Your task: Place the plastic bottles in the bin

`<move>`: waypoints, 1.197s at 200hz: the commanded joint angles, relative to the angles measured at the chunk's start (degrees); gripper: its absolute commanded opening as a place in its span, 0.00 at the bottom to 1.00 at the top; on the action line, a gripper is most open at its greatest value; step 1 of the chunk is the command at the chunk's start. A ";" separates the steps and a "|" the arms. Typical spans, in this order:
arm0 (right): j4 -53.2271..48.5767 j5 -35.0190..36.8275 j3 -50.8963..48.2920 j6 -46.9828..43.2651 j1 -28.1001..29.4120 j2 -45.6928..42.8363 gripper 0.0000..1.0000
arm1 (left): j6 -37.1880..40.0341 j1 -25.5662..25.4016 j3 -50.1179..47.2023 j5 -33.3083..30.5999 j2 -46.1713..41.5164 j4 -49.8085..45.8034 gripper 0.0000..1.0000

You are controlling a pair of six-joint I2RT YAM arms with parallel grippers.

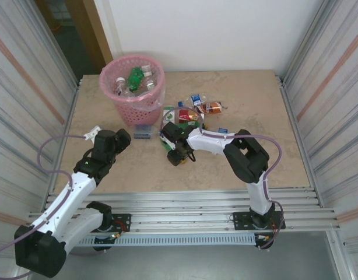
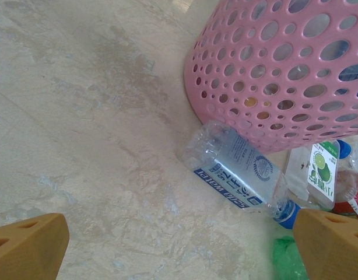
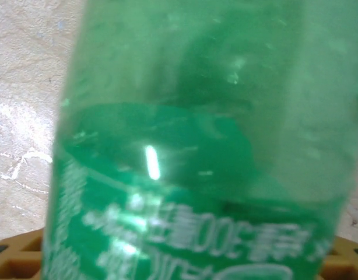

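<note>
- Pick-up step: the right gripper (image 1: 173, 149) has its jaws around a green bottle (image 3: 185, 175); I can't tell if it's clamped.
- The left gripper (image 2: 179, 251) gapes wide, empty.
- Next, likely: lift, then carry left, to hand over to the left gripper.

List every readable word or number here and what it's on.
"water", upside down, after letters I can't make out: blue label of the clear bottle beside the bin.
"300", among blurred characters: green bottle, right wrist view.
Lime-label bottle: print too small.
Loose bottles, top view: labels too small.
</note>
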 commanded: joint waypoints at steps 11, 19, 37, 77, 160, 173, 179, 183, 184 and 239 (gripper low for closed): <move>0.13 -0.51 0.09 -0.12 0.36 -2.22 0.49 | -1.13 0.29 -0.07 0.35 0.10 0.11 0.99; 0.33 -0.55 -0.46 -0.05 0.41 -3.30 0.48 | -0.97 0.27 0.16 0.84 0.16 0.13 0.99; 0.76 -0.65 -1.60 0.13 0.47 -5.81 0.44 | -0.74 0.24 0.66 2.22 0.51 0.22 0.99; 2.52 -0.83 -3.98 0.69 0.46 -12.20 0.42 | -1.53 -0.96 2.32 9.09 0.93 2.17 0.99; 13.60 -2.81 -9.87 1.65 0.41 -27.00 0.37 | 5.01 -8.83 9.04 21.30 3.85 15.75 0.99; 15.43 -3.26 -11.10 1.69 0.32 -29.31 0.37 | 5.87 -9.05 10.73 25.97 5.28 17.42 0.99; 16.25 -3.58 -11.69 1.65 0.26 -30.23 0.37 | 6.63 -9.21 11.34 28.41 5.92 18.73 0.99; 16.74 -3.71 -11.99 1.71 0.19 -30.82 0.36 | 7.04 -9.36 11.71 29.78 6.50 19.43 0.99; 16.89 -3.85 -12.04 1.72 0.16 -30.98 0.36 | 7.17 -9.40 11.84 30.18 6.59 19.67 0.99; 21.32 -7.29 -14.19 1.88 -0.46 -35.89 0.37 | 12.30 -12.80 18.89 37.92 14.35 21.47 0.99</move>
